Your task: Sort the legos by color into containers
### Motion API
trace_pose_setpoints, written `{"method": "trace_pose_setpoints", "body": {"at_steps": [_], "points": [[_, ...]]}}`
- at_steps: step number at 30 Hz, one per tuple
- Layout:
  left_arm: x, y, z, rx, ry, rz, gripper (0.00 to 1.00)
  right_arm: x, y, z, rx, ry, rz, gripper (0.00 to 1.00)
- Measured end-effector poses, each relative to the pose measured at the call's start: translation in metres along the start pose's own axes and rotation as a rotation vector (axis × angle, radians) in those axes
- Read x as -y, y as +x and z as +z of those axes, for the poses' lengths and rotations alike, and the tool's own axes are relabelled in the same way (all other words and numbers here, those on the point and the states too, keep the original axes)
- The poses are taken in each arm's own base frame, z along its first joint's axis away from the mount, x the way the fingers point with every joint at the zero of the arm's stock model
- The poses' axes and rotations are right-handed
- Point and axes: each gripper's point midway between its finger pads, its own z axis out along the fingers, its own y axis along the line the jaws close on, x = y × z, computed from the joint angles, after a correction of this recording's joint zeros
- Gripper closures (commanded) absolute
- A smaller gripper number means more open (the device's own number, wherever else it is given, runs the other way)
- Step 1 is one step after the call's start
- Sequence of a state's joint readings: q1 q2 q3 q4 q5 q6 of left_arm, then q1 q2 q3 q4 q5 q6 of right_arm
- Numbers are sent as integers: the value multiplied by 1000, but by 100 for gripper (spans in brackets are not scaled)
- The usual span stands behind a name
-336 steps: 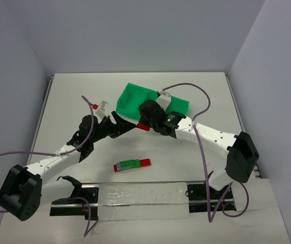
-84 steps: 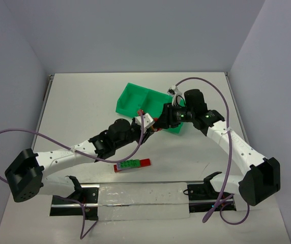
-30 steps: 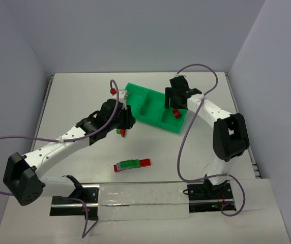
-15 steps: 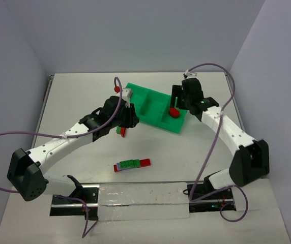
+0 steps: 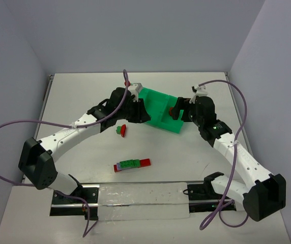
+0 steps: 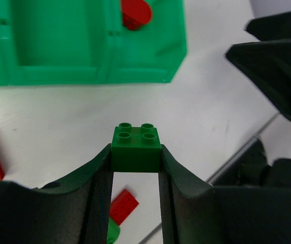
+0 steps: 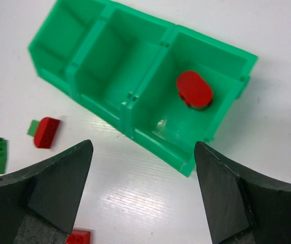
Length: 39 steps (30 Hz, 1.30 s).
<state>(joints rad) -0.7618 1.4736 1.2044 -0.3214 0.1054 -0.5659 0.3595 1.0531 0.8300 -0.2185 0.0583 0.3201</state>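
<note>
The green tray has three containers in a row. A red rounded lego lies in its right-hand compartment. In the left wrist view my left gripper is shut on a green four-stud lego, held above the table just in front of the tray. My right gripper hangs open and empty above the tray's near right corner. A red-and-green lego lies on the table left of the tray. Nearer the arm bases lies a joined stack of red, green and lavender-grey bricks.
The left and middle compartments show nothing inside. The two grippers stand close together at opposite ends of the tray. A clear strip runs along the near table edge between the arm bases. Grey walls enclose the table.
My right gripper has let go of the red lego into the right-hand compartment, opened wider and drawn back. My left gripper has closed on the green lego in front of the tray.
</note>
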Motion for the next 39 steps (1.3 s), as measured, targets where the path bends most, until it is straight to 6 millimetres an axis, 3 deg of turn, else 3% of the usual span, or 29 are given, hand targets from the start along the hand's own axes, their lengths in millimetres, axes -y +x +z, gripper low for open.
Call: {"method": "trace_pose_setpoints", "body": {"at_steps": [5, 9, 12, 16, 22, 30, 35, 39], "points": [[29, 8, -2, -71, 195, 28, 100, -21, 2, -3, 6, -121, 26, 20], [39, 14, -13, -87, 292, 54, 100, -44, 7, -10, -33, -256, 20, 23], [35, 7, -17, -70, 304, 43, 100, -54, 3, -18, -13, -318, 13, 22], [20, -5, -12, -53, 260, -9, 100, -53, -6, -28, 33, -309, 10, 20], [-2, -29, 28, -31, 95, -125, 100, -34, -13, -37, 77, -206, 19, 19], [-35, -61, 80, 39, -125, -278, 100, -13, -34, -76, 219, -110, 38, 19], [-48, -73, 112, 66, -202, -343, 100, -5, -29, -84, 236, -83, 54, 19], [-57, -72, 133, 65, -231, -368, 100, -3, -24, -82, 222, -74, 65, 19]]}}
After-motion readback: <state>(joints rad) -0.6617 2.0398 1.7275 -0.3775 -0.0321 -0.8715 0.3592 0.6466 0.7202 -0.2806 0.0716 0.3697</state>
